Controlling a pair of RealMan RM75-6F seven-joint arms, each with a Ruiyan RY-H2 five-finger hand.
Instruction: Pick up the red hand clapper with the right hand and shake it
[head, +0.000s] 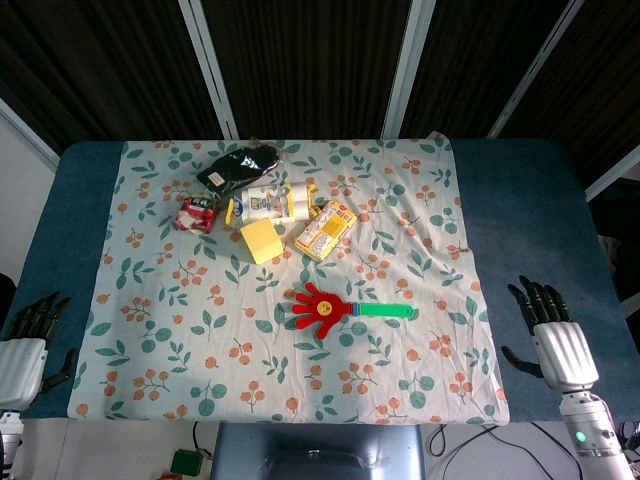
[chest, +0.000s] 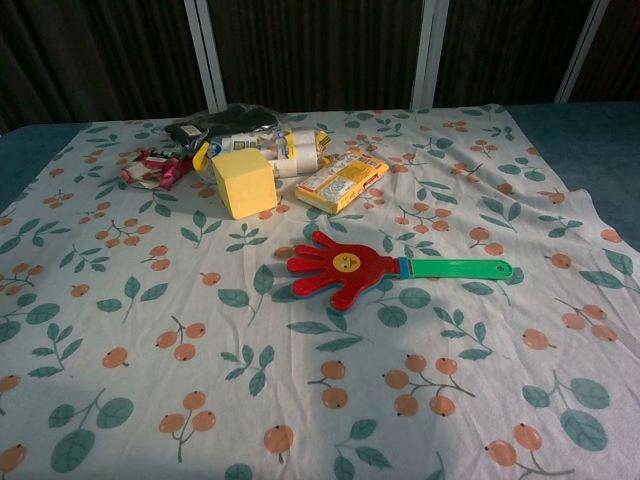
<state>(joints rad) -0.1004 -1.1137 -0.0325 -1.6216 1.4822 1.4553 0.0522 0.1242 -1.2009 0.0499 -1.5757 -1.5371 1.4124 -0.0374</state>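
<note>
Red plastic hand clapper (head: 350, 309) lies flat mid-cloth, toward the near edge, green handle (chest: 455, 268) pointing to my right side. Looks light, stiff, a bit slick; I'd guess the loose palms rattle. Best hold: the handle, near its free end. My right hand (head: 555, 338) sits off the cloth's right edge, fingers spread, holding nothing. Left hand (head: 25, 345) likewise, near-left corner.

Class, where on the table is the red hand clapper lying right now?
In the head view, the red hand clapper lies flat near the middle of the floral cloth, green handle pointing toward the robot's right, nearer the robot than the yellow block.
</note>
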